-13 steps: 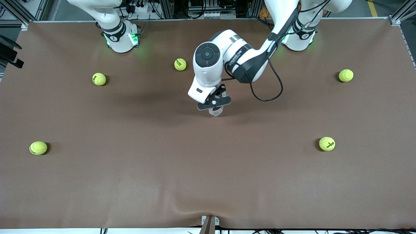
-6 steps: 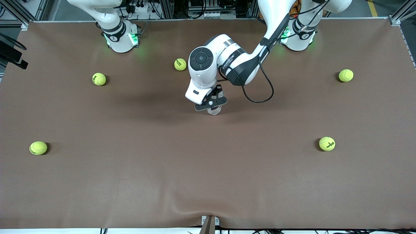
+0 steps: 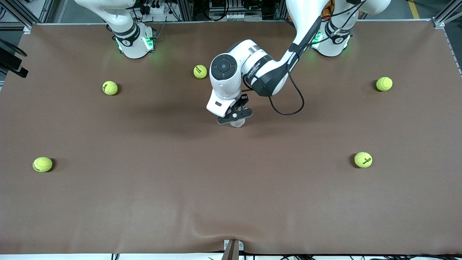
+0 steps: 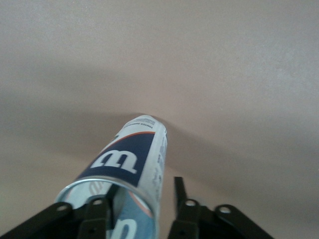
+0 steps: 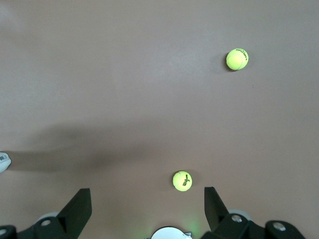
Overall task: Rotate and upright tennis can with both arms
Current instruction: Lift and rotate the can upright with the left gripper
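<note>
The bench (image 3: 144, 202) is covered edge to edge by a brown mat, creased into a low fold at the middle of the edge nearest the front camera. Aluminium framing and cabling run along the edge where the two green-lit arm bases stand.

The left arm (image 3: 274, 68) reaches from its base to the middle of the bench. The left gripper (image 3: 235, 118) points downward over the tennis can (image 4: 130, 167). The can stands roughly upright on the mat at mid-bench; its navy label with the white "W" shows in the left wrist view. The jaws are spread across one side of its rim, one finger (image 4: 97, 219) inside the can, the other finger (image 4: 183, 211) standing apart from it.

The right arm (image 3: 119, 21) waits folded above its base. The right gripper (image 5: 145, 211) hangs high over the right arm's end of the bench, jaws spread wide and holding nothing.

Five tennis balls (image 3: 200, 71) lie scattered on the mat, all well apart from the can.
</note>
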`<action>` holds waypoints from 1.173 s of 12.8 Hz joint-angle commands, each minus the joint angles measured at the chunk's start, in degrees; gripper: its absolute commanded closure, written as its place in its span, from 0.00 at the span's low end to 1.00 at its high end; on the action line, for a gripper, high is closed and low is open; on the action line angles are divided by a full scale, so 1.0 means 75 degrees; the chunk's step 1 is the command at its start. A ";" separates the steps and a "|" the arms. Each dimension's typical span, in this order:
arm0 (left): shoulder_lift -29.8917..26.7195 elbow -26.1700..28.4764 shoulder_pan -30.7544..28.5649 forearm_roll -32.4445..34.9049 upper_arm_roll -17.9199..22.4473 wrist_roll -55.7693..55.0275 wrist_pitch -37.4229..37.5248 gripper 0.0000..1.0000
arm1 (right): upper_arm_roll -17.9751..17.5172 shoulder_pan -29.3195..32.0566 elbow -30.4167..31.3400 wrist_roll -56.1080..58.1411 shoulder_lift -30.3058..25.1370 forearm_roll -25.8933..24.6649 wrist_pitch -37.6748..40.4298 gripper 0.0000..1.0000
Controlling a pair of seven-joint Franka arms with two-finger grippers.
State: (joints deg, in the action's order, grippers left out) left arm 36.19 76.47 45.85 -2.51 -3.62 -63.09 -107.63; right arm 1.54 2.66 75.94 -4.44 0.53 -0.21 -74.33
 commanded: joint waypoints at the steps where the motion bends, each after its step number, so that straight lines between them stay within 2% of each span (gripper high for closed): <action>1: -0.0138 -0.0024 0.0050 0.0182 0.0025 -0.0284 -0.0016 0.00 | 0.0006 -0.0015 0.0011 -0.0146 -0.0048 -0.0054 -0.0027 0.00; 7: -0.0922 -0.0047 -0.0370 -0.0146 -0.0022 -0.0226 0.0252 0.00 | -0.0006 -0.0062 0.0011 -0.0123 0.0011 -0.0101 -0.0074 0.00; 9: -0.1005 -0.0047 -0.0814 -0.0087 0.0013 0.0077 0.0370 0.00 | -0.0017 -0.0062 0.0011 -0.0088 0.0058 -0.0101 -0.0074 0.00; 12: -0.1274 -0.0035 -0.1623 -0.0076 0.0025 0.1271 0.0371 0.00 | -0.0017 -0.0062 0.0011 -0.0064 0.0105 -0.0089 -0.0132 0.00; 15: -0.1427 -0.0001 -0.2361 -0.0064 0.0014 0.1497 0.0382 0.00 | -0.0017 -0.0062 0.0011 -0.0064 0.0174 -0.0089 -0.0203 0.00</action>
State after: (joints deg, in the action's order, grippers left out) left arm 27.38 75.38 30.66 -2.72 -3.07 -52.97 -105.54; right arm 1.37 2.60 76.14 -4.44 1.49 -0.21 -75.56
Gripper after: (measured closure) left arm 0.000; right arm 0.000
